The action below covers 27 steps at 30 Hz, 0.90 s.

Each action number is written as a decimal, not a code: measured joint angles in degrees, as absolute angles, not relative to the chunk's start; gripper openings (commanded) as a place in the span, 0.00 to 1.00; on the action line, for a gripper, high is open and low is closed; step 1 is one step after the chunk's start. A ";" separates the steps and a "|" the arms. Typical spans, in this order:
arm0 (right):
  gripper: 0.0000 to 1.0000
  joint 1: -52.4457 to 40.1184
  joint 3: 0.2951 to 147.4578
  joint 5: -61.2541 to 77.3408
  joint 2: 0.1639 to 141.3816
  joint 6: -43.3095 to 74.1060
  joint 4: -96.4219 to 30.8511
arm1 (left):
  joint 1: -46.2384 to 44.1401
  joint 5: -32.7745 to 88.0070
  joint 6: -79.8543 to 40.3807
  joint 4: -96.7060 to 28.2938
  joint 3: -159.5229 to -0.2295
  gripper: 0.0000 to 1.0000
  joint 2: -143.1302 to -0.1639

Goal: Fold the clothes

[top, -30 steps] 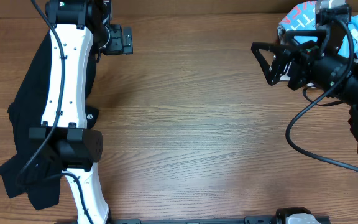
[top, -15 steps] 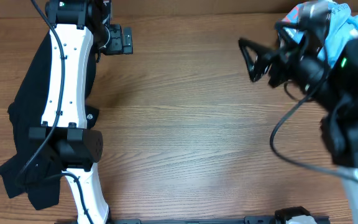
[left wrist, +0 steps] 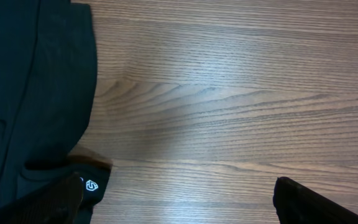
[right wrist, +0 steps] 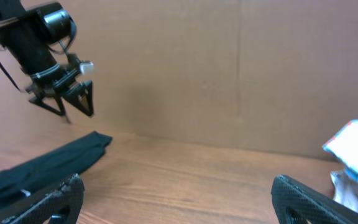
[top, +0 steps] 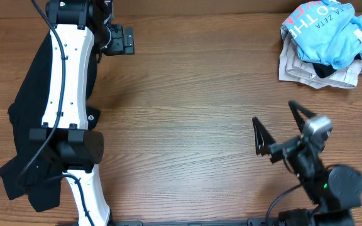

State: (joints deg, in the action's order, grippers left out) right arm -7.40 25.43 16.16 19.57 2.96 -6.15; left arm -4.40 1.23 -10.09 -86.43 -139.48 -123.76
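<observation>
The clothes lie in two places. A light blue T-shirt (top: 329, 30) with white and pink lettering tops a crumpled pile at the back right, over a pale garment (top: 303, 68); in the right wrist view its edge (right wrist: 355, 152) shows at the far right. A black garment (top: 22, 135) with a small white logo (left wrist: 92, 185) is spread at the left, partly under my left arm. My left gripper (left wrist: 178, 180) hangs open above that garment's right edge, nothing between its fingers. My right gripper (top: 273, 113) stands open and empty at the front right, well short of the pile.
The wooden table (top: 187, 113) stretches between the two garments. A brown cardboard wall (right wrist: 229, 62) closes off the back. The white left arm (top: 68, 81) runs along the left side above the black garment. The right arm's base and cable (top: 332, 188) sit at the front right.
My right arm has drawn back from the pile at the back right toward the front right, uncovering the blue T-shirt. The left arm and black garment have not moved.
</observation>
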 measured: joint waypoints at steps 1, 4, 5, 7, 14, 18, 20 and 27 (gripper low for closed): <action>1.00 -6.92 22.90 16.08 17.43 2.94 -5.61 | -4.40 1.23 -10.09 -86.43 -139.48 1.00 -123.76; 1.00 -5.48 16.19 16.01 12.49 2.94 -2.79 | -4.40 1.23 -10.09 -86.46 -139.48 1.00 -123.76; 1.00 -5.06 13.61 15.86 10.81 2.98 -1.50 | -4.40 1.21 -10.09 -86.46 -139.48 1.00 -123.76; 1.00 -4.58 10.22 15.70 8.73 2.94 -0.23 | -4.40 1.26 -10.09 -86.46 -139.48 1.00 -123.76; 1.00 -4.10 2.52 13.13 2.87 2.94 -0.30 | -4.40 1.23 -10.09 -86.43 -139.48 1.00 -123.76; 1.00 -4.10 1.15 9.82 0.93 2.94 -1.91 | -4.40 1.23 -10.09 -86.43 -139.48 1.00 -123.76; 1.00 -4.10 1.08 8.54 0.84 2.96 -3.53 | -4.40 1.23 -10.09 -86.43 -139.48 1.00 -123.76; 1.00 -4.10 1.06 5.98 0.84 2.94 -4.58 | -4.40 1.23 -10.09 -86.43 -139.48 1.00 -123.76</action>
State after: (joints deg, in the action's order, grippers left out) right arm -4.10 1.06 5.98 0.84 2.94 -4.58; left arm -4.40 1.23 -10.09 -86.43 -139.48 -123.76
